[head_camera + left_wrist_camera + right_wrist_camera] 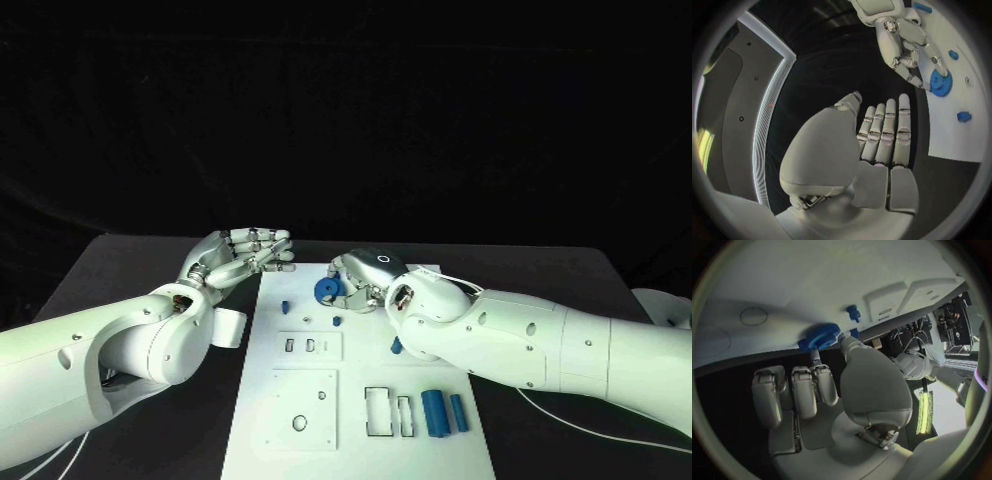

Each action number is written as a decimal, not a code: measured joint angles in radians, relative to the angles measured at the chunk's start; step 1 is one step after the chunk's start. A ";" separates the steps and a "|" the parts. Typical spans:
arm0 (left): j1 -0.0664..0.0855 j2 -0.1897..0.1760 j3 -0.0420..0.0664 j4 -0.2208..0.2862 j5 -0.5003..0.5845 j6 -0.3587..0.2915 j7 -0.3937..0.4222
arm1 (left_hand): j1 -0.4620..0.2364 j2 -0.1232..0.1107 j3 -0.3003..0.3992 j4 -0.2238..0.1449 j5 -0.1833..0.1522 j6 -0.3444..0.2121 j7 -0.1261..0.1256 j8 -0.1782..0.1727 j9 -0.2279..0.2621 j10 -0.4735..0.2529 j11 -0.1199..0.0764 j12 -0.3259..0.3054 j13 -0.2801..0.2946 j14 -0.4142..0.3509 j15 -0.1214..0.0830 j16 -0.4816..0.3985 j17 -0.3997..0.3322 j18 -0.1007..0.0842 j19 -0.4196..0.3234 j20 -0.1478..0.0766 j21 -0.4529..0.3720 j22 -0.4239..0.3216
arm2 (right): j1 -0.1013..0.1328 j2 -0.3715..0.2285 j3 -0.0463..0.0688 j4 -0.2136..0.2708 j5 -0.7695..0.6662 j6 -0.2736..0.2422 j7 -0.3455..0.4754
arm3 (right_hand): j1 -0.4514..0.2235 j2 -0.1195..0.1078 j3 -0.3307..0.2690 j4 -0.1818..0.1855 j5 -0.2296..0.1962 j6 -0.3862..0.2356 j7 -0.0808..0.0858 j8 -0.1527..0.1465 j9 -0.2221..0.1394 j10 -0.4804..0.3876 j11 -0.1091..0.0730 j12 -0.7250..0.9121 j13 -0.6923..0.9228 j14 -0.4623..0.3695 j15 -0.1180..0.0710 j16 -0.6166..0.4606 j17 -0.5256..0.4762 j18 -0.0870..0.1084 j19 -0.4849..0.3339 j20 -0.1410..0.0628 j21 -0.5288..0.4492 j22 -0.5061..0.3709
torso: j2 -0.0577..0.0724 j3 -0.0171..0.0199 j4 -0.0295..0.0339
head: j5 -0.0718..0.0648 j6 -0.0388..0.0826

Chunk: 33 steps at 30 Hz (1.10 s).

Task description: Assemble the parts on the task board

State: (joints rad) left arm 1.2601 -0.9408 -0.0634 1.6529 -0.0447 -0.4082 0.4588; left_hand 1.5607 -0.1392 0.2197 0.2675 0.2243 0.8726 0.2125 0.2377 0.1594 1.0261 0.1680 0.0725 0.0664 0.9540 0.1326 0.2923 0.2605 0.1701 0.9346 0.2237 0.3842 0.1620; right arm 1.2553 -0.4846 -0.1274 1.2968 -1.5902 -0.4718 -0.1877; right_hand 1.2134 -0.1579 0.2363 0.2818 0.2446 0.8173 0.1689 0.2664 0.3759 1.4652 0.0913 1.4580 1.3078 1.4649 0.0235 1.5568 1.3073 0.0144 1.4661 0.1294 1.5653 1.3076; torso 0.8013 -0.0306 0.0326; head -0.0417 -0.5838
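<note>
Right hand [361, 280] pinches the blue gear [329, 290] over the task board [361, 420]; left hand [245, 252] (fingers apart) holds nothing

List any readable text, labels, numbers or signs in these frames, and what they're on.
None readable.
task board: no print visible.
blue gear, held by the right hand: no marking visible.
right hand: a small ring-shaped mark on its back, not a legible character.
left hand: no lettering visible.
</note>
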 measured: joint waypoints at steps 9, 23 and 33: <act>0.000 -0.002 0.000 0.000 0.000 0.000 -0.001 | 0.000 0.000 0.000 0.000 0.000 -0.004 0.004 0.000 0.000 0.000 0.000 0.000 0.000 0.000 0.000 0.000 0.000 0.000 0.000 0.000 0.004 0.000 | -0.002 -0.010 -0.002 0.007 0.016 0.009 0.003 | -0.016 0.016 0.008 0.008 0.019 0.031 -0.010 0.004 0.004 0.000 -0.007 0.011 0.000 0.000 -0.008 0.000 0.001 0.000 0.000 -0.008 0.000 0.000 | 0.000 0.0008 0.0002 | -0.001 -0.001; 0.000 -0.004 0.000 0.001 0.000 0.000 -0.003 | 0.000 0.000 0.003 -0.003 0.000 -0.004 0.004 -0.004 0.000 0.000 0.000 -0.004 0.000 0.000 0.000 -0.004 0.001 0.000 0.000 0.000 0.004 0.001 | -0.003 -0.092 0.000 0.074 0.025 -0.016 0.007 | -0.017 0.017 0.019 -0.002 0.019 0.033 -0.012 0.004 0.004 0.000 -0.007 0.011 0.000 0.002 -0.010 0.000 0.001 0.000 0.000 -0.008 0.000 0.000 | -0.001 0.0014 -0.0010 | -0.004 0.005; 0.000 -0.010 0.000 0.000 0.000 0.001 -0.005 | 0.000 0.000 0.007 -0.007 0.000 -0.004 0.004 -0.004 0.000 -0.004 0.004 -0.004 0.000 -0.001 -0.001 -0.004 0.002 0.000 0.000 0.000 0.004 0.001 | 0.050 -0.353 0.009 0.198 0.248 -0.023 0.145 | 0.100 -0.031 0.087 -0.080 -0.058 0.037 -0.009 -0.021 -0.007 0.000 -0.007 0.005 0.000 0.000 -0.015 0.000 0.001 0.000 0.004 -0.011 0.000 0.000 | -0.008 0.0028 -0.0153 | -0.006 0.011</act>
State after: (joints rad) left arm 1.2600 -0.9504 -0.0635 1.6529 -0.0446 -0.4071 0.4541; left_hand 1.5607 -0.1393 0.2266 0.2606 0.2243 0.8689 0.2162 0.2337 0.1594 1.0223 0.1717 0.0688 0.0666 0.9529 0.1316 0.2885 0.2621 0.1701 0.9346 0.2237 0.3882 0.1628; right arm 1.3051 -0.8373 -0.1180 1.4947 -1.3422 -0.4945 -0.0430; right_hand 1.3138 -0.1890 0.3235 0.2017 0.1868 0.8548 0.1601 0.2451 0.3689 1.4652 0.0841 1.4632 1.3075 1.4649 0.0087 1.5567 1.3079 0.0144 1.4697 0.1181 1.5653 1.3073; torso 0.7929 -0.0278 0.0173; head -0.0473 -0.5730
